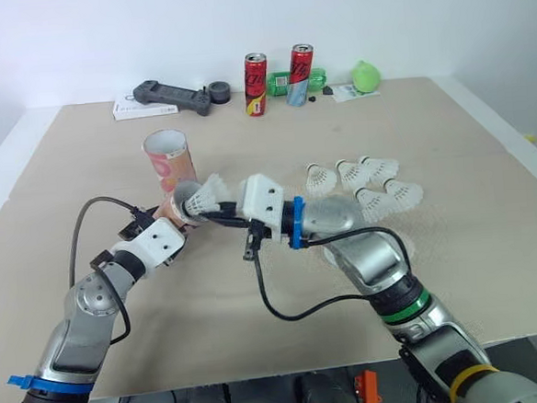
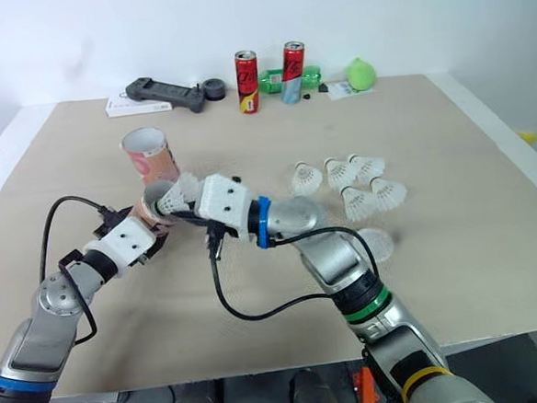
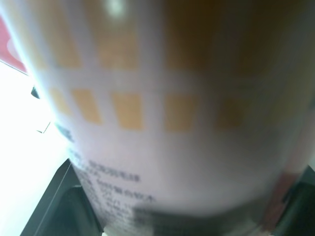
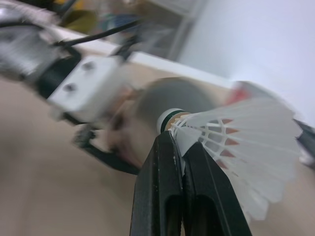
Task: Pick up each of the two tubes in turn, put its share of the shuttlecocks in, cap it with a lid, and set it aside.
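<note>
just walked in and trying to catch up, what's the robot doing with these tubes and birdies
The left end effector grips a tube, tilted with its open mouth toward the right arm. The right end effector pinches a shuttlecock near its cork, right at that mouth. A second tube stands upright on the table just behind, and five shuttlecocks lie loose off to the right.

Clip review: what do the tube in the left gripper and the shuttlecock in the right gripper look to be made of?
Tube: probably cardboard under a printed, slightly glossy wrap; orange blocks, small print and a soft highlight show. Shuttlecock: white skirt of separate ribbed vanes, feather or plastic, I cannot tell; white nose with a green band, maybe cork or foam.
</note>
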Controlling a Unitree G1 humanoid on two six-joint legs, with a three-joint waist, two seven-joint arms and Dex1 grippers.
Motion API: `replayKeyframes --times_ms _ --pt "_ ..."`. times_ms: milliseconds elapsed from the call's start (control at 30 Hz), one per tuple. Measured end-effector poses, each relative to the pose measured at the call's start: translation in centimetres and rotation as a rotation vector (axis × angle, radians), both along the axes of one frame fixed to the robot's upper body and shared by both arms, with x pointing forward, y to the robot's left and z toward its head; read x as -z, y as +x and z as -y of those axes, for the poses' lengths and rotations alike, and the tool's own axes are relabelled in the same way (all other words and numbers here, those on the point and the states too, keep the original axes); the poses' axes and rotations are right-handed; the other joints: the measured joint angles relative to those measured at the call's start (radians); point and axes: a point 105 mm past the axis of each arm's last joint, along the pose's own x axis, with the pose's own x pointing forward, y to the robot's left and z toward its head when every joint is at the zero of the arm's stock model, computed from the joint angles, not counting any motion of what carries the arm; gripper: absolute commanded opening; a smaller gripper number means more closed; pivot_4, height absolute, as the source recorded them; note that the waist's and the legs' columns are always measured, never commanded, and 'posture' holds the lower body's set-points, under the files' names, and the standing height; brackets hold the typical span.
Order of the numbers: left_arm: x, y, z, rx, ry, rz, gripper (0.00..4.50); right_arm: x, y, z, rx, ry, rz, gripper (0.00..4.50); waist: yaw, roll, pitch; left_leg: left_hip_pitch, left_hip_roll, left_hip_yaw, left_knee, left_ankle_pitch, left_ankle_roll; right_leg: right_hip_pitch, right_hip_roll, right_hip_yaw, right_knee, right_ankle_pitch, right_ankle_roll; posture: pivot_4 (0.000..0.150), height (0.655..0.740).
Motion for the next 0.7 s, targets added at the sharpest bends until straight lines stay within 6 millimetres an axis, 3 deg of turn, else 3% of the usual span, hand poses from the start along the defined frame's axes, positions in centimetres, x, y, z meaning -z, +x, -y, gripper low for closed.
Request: replayKeyframes --times_ms 167,267,300,400,433,533,633,700 --pt "0.1 0.0 0.0 -0.004 0.002 -0.002 3.31 -1.5 -0.4 0.0 -0.022 0.110 -0.049 2.68 0.000 0.000 0.000 0.001 0.001 0.000 0.000 0.000 0.000 0.000 0.002 0.000 0.000 0.000 0.000 0.150 0.7400" --pt "0.1 -0.2 0.0 -0.003 0.002 -0.001 3.31 -2.1 -0.9 2.0 0.007 0.227 -0.137 4.24 0.001 0.000 0.000 0.000 0.001 0.000 -0.001 0.000 0.000 0.000 0.001 0.000 0.000 0.000 -0.001 0.150 0.7400" --pt "0.1 -0.3 0.0 -0.001 0.002 0.000 3.31 -2.2 -0.8 2.9 0.041 0.265 -0.164 4.43 0.001 0.000 0.000 0.000 0.001 0.000 -0.001 0.000 -0.001 0.000 0.001 0.000 0.000 0.000 -0.001 0.150 0.7400" --pt "0.2 -0.6 -0.2 -0.005 0.001 0.001 3.31 -1.7 0.5 7.0 0.250 0.383 -0.226 4.43 0.003 -0.001 -0.001 0.000 0.001 0.000 -0.001 -0.001 -0.001 0.000 0.001 0.000 0.000 -0.001 -0.002 0.150 0.7400" --pt "0.3 -0.7 -0.3 -0.009 0.001 0.000 3.31 -0.8 1.6 9.0 0.385 0.396 -0.239 4.43 0.002 0.000 -0.001 0.001 0.001 0.000 -0.001 -0.001 -0.001 0.000 0.001 0.000 0.000 -0.001 -0.002 0.150 0.7400" --pt "0.4 -0.7 -0.4 -0.013 0.001 -0.003 3.31 1.1 3.4 12.1 0.621 0.368 -0.247 4.43 -0.001 0.000 -0.001 0.004 0.001 0.001 -0.002 -0.001 -0.001 0.000 0.001 0.000 0.000 -0.001 -0.002 0.150 0.7400" --pt "0.5 -0.6 -0.4 -0.011 0.002 -0.007 3.31 4.6 5.7 14.0 0.855 0.340 -0.334 4.43 -0.003 0.001 -0.001 0.005 0.001 0.001 -0.002 -0.001 -0.001 0.000 0.001 0.000 0.000 0.000 -0.002 0.150 0.7400" --pt "0.4 -0.5 -0.3 -0.003 0.004 -0.006 3.31 6.0 6.6 13.9 0.924 0.313 -0.359 4.43 -0.003 0.002 -0.001 0.004 0.001 0.001 -0.002 0.000 -0.001 0.000 0.001 0.001 0.000 0.000 -0.002 0.150 0.7400"
